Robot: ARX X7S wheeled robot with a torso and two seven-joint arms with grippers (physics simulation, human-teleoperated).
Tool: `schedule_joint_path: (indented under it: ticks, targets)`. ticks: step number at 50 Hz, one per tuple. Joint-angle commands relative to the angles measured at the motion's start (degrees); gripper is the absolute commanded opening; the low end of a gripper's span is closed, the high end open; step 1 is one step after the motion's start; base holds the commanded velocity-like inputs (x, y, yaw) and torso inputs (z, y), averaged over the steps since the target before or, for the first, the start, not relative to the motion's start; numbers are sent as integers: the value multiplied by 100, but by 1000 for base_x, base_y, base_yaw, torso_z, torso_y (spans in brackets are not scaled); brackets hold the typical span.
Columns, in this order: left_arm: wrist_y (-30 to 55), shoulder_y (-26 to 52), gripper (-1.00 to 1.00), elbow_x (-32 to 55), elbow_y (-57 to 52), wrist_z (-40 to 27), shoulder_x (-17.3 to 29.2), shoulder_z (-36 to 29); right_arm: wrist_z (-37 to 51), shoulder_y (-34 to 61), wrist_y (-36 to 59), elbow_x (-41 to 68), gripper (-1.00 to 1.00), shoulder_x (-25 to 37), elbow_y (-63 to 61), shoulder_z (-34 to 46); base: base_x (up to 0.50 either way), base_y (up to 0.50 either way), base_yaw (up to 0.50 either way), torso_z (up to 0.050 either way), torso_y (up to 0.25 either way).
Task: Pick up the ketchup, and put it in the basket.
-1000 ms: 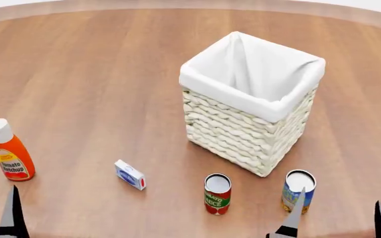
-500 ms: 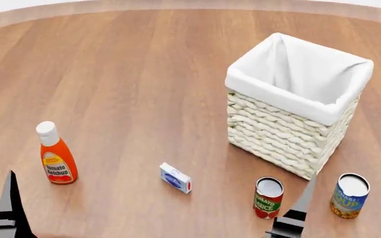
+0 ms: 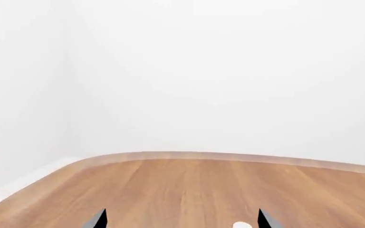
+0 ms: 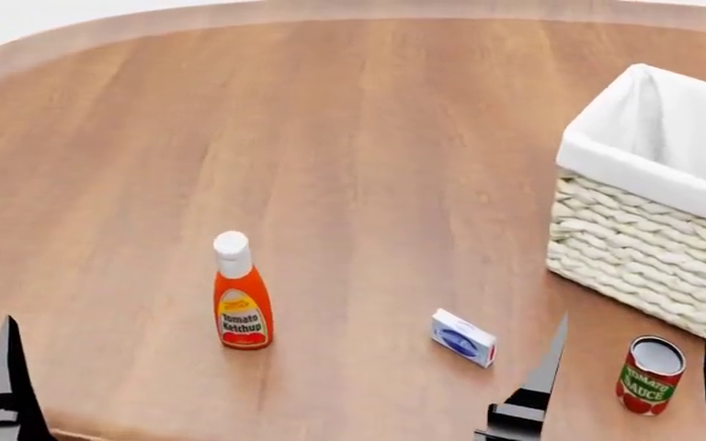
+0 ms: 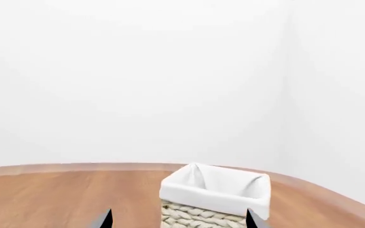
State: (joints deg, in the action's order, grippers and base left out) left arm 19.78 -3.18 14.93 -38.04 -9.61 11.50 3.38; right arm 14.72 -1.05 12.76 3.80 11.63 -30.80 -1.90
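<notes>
Ketchup (image 4: 242, 301) upright on table (image 4: 328, 138), ahead and right of left gripper (image 3: 181, 219), jaws spread wide, empty. Right gripper (image 4: 629, 386) also wide, basket (image 4: 647, 230) just beyond. Probably light, stiff, slippery plastic; best gripped at labelled body, below narrow cap.

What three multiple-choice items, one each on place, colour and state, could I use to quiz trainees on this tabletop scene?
1. Where does the ketchup stand in the head view?
A. inside the basket
B. on the table, left of the small box
C. on top of the can

2. What colour is the ketchup's cap?
A. white
B. green
C. black

3. How is the ketchup posed?
A. lying on its side
B. held in the left gripper
C. upright, untouched

Answers: 1 B, it stands on bare wood left of the box; 2 A, the cap is white; 3 C, it stands cap up, apart from both grippers.
</notes>
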Motion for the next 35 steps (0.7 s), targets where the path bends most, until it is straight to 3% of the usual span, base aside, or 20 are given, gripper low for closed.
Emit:
schedule_joint_path:
  ticks: [1, 9, 29, 35]
  targets:
    - [-44, -73, 100, 41, -48, -87, 70, -17, 44, -22, 26, -135, 100, 58, 35, 163, 0, 8, 0, 0, 0]
    - [-87, -112, 100, 74, -61, -145, 113, -47, -37, -74, 33, 96, 100, 95, -54, 114, 0, 0, 0, 0, 0]
    - [-147, -43, 100, 74, 52, -237, 212, -235, 123, -43, -1, 22, 100, 138, -9, 113, 494, 0, 0, 0, 0]
    - [-166, -27, 100, 86, 86, -261, 237, -267, 186, -48, 10, 10, 100, 143, -48, 98, 53, 0, 0, 0, 0]
